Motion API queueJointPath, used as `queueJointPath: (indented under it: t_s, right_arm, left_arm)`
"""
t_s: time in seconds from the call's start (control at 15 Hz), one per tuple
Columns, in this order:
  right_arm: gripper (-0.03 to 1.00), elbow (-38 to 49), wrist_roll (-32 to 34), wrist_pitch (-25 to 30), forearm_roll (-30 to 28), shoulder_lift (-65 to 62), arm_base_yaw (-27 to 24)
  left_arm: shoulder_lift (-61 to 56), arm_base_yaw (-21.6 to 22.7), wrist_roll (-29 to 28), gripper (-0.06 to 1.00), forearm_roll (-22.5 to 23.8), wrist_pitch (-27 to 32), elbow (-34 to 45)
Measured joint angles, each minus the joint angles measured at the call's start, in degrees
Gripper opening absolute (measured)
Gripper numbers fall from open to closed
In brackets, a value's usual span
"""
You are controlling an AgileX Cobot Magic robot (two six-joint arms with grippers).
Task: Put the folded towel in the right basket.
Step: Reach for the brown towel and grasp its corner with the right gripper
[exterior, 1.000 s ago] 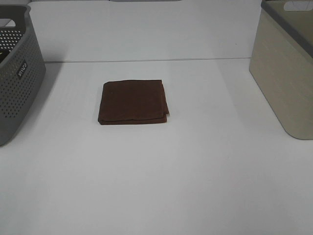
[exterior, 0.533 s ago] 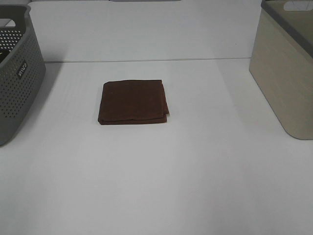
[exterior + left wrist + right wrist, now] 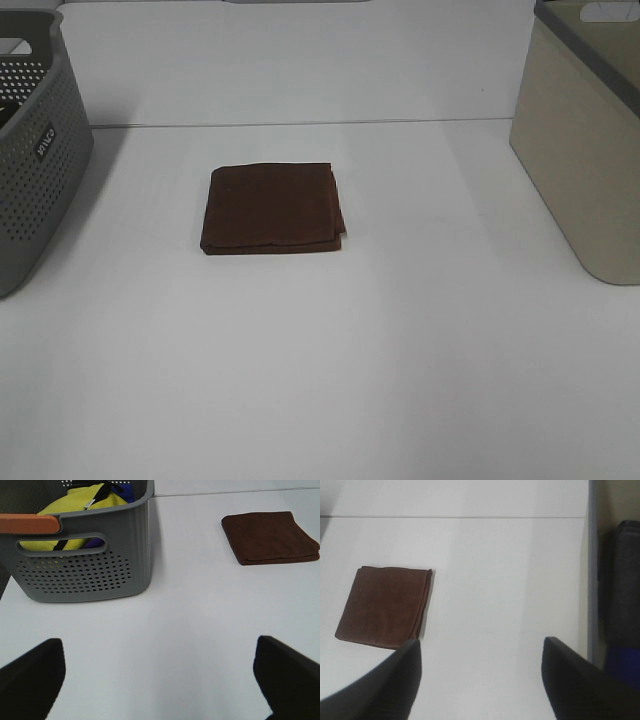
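A folded dark brown towel (image 3: 272, 208) lies flat on the white table, left of centre. It also shows in the left wrist view (image 3: 270, 537) and in the right wrist view (image 3: 384, 606). The right basket (image 3: 585, 140) is beige with a grey rim and stands at the right edge; its rim shows in the right wrist view (image 3: 591, 570). Neither arm shows in the high view. My left gripper (image 3: 160, 680) is open and empty, well short of the towel. My right gripper (image 3: 480, 680) is open and empty above the table between towel and basket.
A grey perforated basket (image 3: 35, 150) stands at the left edge; in the left wrist view (image 3: 85, 555) it holds yellow and blue cloth. Dark and blue cloth (image 3: 622, 605) lies inside the right basket. The white table (image 3: 330, 360) ends at a white back wall.
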Motion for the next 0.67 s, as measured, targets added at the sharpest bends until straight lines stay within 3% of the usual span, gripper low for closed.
queueJointPath:
  t_s: [0.47,0.67]
  right_arm:
    - [0.65,-9.51,0.00,3.50,-0.46,16.67,12.83]
    - [0.65,-12.55,0.00,3.61,4.53,24.64,14.27]
  left_arm:
    - [0.00,0.00,0.00,0.97,0.00,0.00,0.00]
    - [0.00,0.00,0.00,0.97,0.00,0.00,0.00]
